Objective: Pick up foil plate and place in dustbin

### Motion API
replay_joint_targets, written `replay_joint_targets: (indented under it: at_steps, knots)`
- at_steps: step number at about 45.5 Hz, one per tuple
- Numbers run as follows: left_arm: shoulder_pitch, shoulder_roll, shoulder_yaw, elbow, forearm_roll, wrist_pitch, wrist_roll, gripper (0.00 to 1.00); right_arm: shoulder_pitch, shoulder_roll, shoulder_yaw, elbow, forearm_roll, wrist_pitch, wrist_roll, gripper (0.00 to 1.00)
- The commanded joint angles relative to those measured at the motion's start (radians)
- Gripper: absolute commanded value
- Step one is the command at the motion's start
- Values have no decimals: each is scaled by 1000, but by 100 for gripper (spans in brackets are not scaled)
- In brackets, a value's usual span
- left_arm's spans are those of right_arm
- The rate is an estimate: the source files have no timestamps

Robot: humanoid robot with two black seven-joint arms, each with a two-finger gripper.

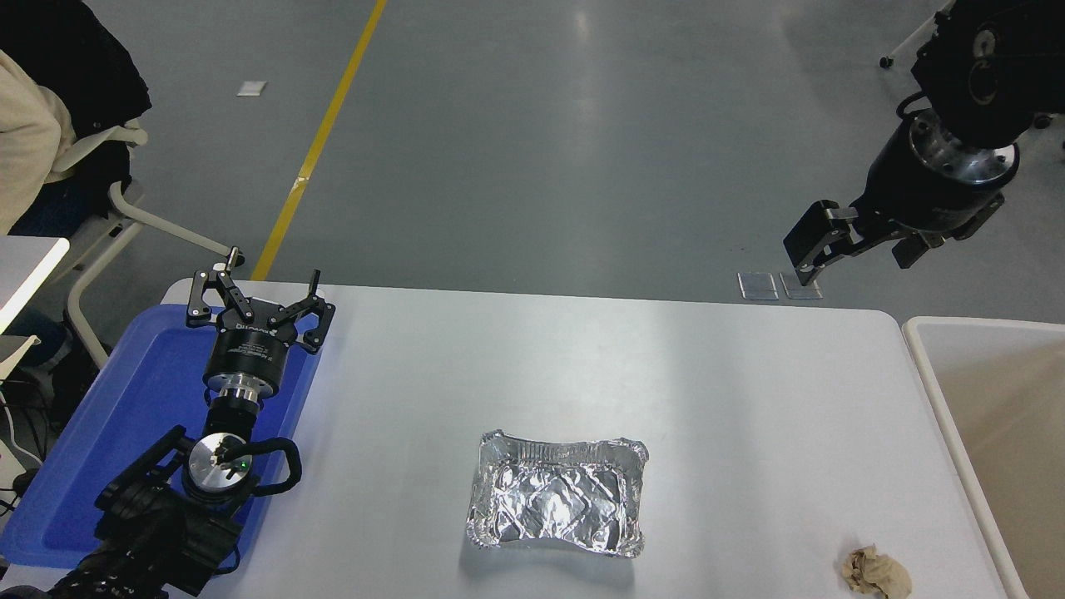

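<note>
A small crumpled brown paper ball [876, 572] lies at the near right corner of the white table [749, 399], close to the table's right edge. To its left, near the middle of the table's front part, sits the foil plate [557, 493], a shiny rectangular aluminium tray with a crinkled base and a rolled rim, resting flat and open side up, with nothing touching it. The dustbin [932, 391], with its off-white rim and tan interior, stands just beside the table's right edge, well apart from the plate.

At the near left, the left arm reaches up over a flat blue plastic tray [91, 466] that lies on the table's left end. The left claw [260, 293] hovers above the tray's far edge with its fingers spread wide and nothing between them.

Farther off, the right arm hangs above the grey floor [541, 150] beyond the table's far right corner. The right claw [819, 254] points down and to the left; it grips nothing, and its fingers are spread.

At the far left, a person in a cream sleeve [25, 133] sits on a chair [116, 200].
</note>
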Motion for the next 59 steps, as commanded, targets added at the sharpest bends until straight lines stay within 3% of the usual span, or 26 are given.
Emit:
replay_joint_targets:
  at_steps: [1, 59]
  knots:
    - [0, 0, 0, 0, 2, 0, -2, 100, 1, 1, 1, 0, 0, 0, 0, 100]
    - [0, 0, 0, 0, -1, 0, 2, 100, 7, -14, -10, 0, 0, 0, 0, 100]
